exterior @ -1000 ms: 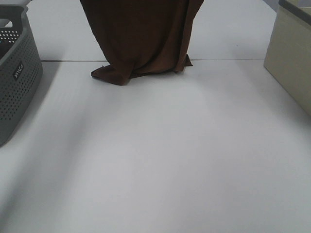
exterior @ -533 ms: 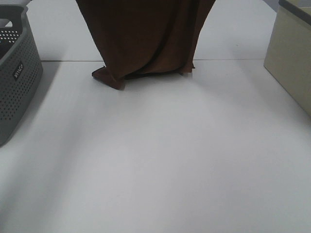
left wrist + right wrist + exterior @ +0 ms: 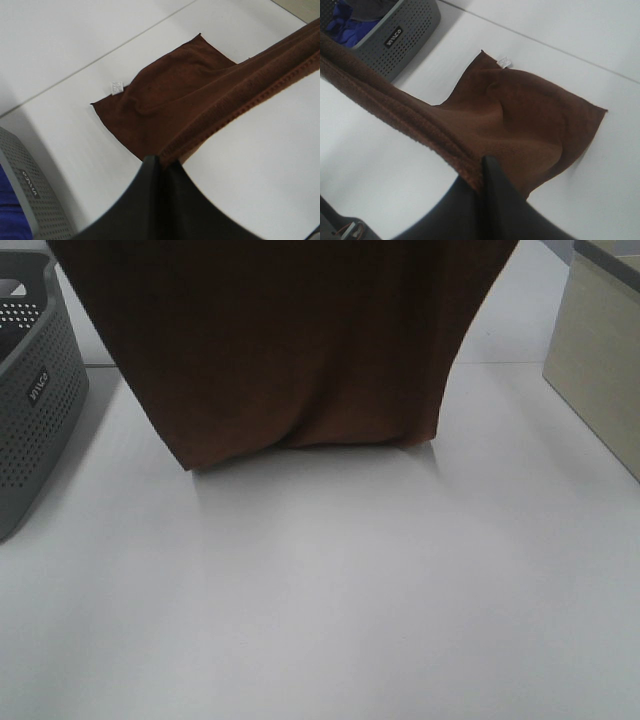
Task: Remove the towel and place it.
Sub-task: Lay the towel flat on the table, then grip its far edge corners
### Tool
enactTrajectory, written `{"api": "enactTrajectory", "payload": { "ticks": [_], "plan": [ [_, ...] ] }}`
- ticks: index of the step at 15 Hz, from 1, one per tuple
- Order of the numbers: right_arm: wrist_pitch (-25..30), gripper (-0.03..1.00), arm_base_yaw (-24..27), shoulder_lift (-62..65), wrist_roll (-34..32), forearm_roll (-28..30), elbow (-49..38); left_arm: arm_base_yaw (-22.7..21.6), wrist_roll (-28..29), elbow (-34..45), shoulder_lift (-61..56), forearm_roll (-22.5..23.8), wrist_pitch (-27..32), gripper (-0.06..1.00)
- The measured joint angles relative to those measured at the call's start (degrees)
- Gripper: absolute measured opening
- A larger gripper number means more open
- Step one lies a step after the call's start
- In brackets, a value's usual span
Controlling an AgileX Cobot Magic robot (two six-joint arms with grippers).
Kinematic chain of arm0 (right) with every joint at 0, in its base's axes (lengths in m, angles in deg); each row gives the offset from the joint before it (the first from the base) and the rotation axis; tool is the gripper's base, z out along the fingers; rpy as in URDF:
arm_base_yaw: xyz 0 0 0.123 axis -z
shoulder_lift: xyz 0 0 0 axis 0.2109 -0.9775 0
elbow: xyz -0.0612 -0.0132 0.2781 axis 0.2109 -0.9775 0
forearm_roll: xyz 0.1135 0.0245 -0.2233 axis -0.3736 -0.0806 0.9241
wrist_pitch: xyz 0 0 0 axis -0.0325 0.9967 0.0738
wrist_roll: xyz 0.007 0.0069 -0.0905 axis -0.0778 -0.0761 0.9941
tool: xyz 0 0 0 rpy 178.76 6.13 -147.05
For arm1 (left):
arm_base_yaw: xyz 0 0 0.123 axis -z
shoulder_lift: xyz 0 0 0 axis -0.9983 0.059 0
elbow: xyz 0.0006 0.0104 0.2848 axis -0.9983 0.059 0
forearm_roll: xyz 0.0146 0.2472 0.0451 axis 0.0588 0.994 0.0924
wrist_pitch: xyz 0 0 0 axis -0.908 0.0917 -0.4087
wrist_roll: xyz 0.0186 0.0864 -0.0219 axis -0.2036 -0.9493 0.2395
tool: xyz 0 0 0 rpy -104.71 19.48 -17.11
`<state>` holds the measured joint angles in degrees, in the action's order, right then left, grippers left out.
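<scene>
The dark brown towel (image 3: 290, 350) hangs spread wide across the top of the exterior high view, and its lower edge meets the white table (image 3: 330, 600). My grippers are above that view's top edge. In the left wrist view my left gripper (image 3: 160, 170) is shut on the towel's (image 3: 185, 95) top hem. The towel's far end lies on the table with a small white tag (image 3: 116, 87) at its corner. In the right wrist view my right gripper (image 3: 482, 175) is shut on the same hem of the towel (image 3: 525, 115), and the tag (image 3: 505, 61) shows beyond.
A grey perforated basket (image 3: 35, 390) stands at the table's left edge; it (image 3: 395, 30) holds blue cloth (image 3: 345, 12). A beige box (image 3: 600, 360) stands at the right edge. A seam (image 3: 500, 363) runs across the table behind the towel.
The towel has come toward the front and now hangs much wider. Its lower edge has moved from the seam to nearer the table's middle.
</scene>
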<state>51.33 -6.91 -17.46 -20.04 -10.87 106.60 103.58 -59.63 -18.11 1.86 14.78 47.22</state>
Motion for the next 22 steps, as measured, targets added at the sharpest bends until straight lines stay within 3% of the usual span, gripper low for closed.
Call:
{"api": "enactTrajectory", "payload": {
  "ticks": [2,12,15,20,22],
  "plan": [
    [-0.11,0.01,-0.06,6.13,0.0,-1.15,-11.0,0.4,-1.26,11.23,-6.3,-2.06,-0.57,0.0],
    [-0.46,0.01,-0.06,21.94,4.13,-3.04,-35.81,0.4,-2.64,34.89,-17.07,-13.46,-1.09,0.0],
    [-0.52,0.01,-0.06,23.38,4.64,-4.01,-40.74,0.4,-2.98,41.65,-17.19,-15.36,-1.2,0.0],
    [-0.74,0.01,-0.17,23.72,4.98,-10.37,-52.88,-0.17,-5.39,50.99,-17.25,-16.9,-0.97,0.0],
    [-1.09,0.01,-3.5,23.84,3.55,-10.66,-57.12,-0.23,-6.3,54.6,-17.25,-17.13,-0.8,0.0]
  ]
}}
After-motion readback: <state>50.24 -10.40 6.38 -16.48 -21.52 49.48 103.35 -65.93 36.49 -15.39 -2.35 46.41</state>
